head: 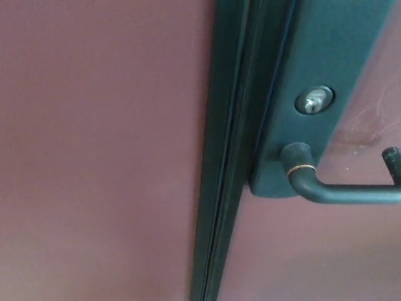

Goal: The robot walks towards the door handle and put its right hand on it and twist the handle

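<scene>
A dark lever door handle [341, 188] sticks out from a dark green lock plate [326, 81] at the right of the head view. Its bar runs level to the right and is cut off by the picture's edge, where its bent-back tip [392, 164] shows. A brass ring sits at the handle's neck. A round silver keyhole cylinder [314, 100] sits above the handle. Neither of my hands shows.
The reddish-brown door [94, 157] fills most of the view, very close. A dark green frame strip [225, 188] runs top to bottom between the two door panels.
</scene>
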`<state>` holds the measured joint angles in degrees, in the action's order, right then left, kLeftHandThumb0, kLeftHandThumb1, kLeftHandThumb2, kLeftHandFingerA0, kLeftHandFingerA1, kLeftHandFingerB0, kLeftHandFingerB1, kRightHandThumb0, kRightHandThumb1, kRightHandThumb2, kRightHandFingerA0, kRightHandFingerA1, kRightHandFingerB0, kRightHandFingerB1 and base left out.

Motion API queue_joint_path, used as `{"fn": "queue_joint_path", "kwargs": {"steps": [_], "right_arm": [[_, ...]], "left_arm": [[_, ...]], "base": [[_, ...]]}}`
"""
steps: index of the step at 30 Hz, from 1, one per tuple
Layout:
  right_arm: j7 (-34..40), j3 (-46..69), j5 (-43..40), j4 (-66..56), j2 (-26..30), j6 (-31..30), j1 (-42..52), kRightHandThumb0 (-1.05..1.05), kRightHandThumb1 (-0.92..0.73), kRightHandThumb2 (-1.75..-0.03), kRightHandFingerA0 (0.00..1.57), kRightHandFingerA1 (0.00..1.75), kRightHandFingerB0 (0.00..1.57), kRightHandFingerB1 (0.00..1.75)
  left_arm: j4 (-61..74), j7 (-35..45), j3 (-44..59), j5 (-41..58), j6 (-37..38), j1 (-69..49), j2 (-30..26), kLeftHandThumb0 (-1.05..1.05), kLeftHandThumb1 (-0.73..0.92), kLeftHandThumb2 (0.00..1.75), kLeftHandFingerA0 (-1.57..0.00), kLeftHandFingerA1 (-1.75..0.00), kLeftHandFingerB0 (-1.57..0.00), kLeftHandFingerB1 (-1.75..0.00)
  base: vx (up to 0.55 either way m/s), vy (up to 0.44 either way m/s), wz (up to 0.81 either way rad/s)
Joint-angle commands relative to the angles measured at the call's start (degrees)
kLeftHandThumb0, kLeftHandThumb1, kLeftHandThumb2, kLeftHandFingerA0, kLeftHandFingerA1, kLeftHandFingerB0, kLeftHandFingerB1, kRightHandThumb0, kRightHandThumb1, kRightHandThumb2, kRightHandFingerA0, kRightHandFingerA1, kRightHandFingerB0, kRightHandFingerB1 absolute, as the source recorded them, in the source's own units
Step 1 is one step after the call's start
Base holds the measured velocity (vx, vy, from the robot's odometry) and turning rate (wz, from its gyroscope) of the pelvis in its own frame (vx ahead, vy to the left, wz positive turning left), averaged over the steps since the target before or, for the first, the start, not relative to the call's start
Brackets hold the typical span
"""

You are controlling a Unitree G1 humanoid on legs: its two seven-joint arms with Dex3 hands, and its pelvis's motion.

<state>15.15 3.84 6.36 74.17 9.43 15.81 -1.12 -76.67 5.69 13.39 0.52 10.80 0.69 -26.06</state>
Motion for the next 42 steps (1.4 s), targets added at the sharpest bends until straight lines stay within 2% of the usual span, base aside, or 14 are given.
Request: {"fn": "queue_joint_path", "kwargs": {"steps": [1,17,25,36,38,42], "right_arm": [[-0.2,-0.2,0.4,0.1,0.2,0.1,0.8,0.06,-0.62,-0.57,0.71,0.57,0.54,0.47],[0.6,-1.1,0.7,-0.2,0.1,-0.1,0.3,0.08,-0.61,-0.57,0.76,0.6,0.55,0.48],[0.7,-1.4,1.0,-0.1,0.0,-0.4,0.0,0.08,-0.61,-0.57,0.74,0.59,0.56,0.48],[-2.2,1.4,-1.3,-0.2,0.2,-0.5,-1.2,0.08,-0.63,-0.58,0.73,0.6,0.54,0.48],[-5.8,3.8,-4.0,-1.5,0.2,0.5,-0.8,0.05,-0.64,-0.58,0.63,0.58,0.49,0.47],[-6.8,4.9,-4.0,-2.0,0.1,0.4,-0.7,0.05,-0.64,-0.58,0.63,0.58,0.49,0.47]], "left_arm": [[0.0,0.6,-0.5,-0.8,0.1,-0.4,-0.1,-0.24,0.53,0.56,-0.74,-0.55,-0.56,-0.42],[0.0,0.6,-0.3,-0.4,0.3,-0.2,0.0,-0.26,0.53,0.56,-0.73,-0.53,-0.57,-0.42],[0.2,1.3,0.3,0.1,0.0,-0.2,-0.1,-0.25,0.53,0.56,-0.71,-0.51,-0.57,-0.42],[0.1,0.5,-0.9,-0.9,0.1,0.7,0.0,-0.25,0.53,0.56,-0.71,-0.52,-0.57,-0.42],[0.3,1.1,-0.5,-0.3,0.6,0.5,-0.2,-0.25,0.53,0.56,-0.71,-0.52,-0.56,-0.42],[0.4,1.2,-0.3,-0.2,0.7,0.4,-0.3,-0.25,0.53,0.56,-0.71,-0.52,-0.56,-0.42]], "base": [[0.0,0.0,0.0],[0.02,-0.036,0.02],[0.0,0.0,0.0],[0.0,0.0,0.0],[0.0,0.0,0.0],[0.0,0.0,0.0]]}}
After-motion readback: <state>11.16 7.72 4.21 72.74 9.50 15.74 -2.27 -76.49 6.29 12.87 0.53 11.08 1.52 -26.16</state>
